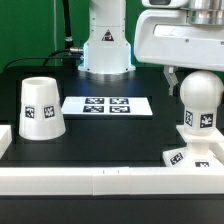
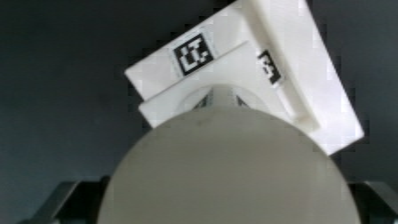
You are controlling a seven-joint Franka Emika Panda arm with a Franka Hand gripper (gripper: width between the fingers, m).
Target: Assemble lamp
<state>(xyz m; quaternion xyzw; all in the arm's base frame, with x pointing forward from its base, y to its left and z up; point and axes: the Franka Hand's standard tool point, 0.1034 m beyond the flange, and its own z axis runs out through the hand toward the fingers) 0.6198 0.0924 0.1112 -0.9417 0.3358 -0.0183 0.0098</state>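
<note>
The white bulb stands upright with its foot on the flat square base at the exterior view's right. My gripper comes down from above with its fingers on either side of the bulb's round head and is shut on it. In the wrist view the bulb's head fills the space between the dark fingers, with the tagged base beyond it. The tapered shade stands alone at the exterior view's left, wide end down.
The marker board lies flat in the middle of the black table. White rails edge the table's front and sides. The robot's base stands at the back.
</note>
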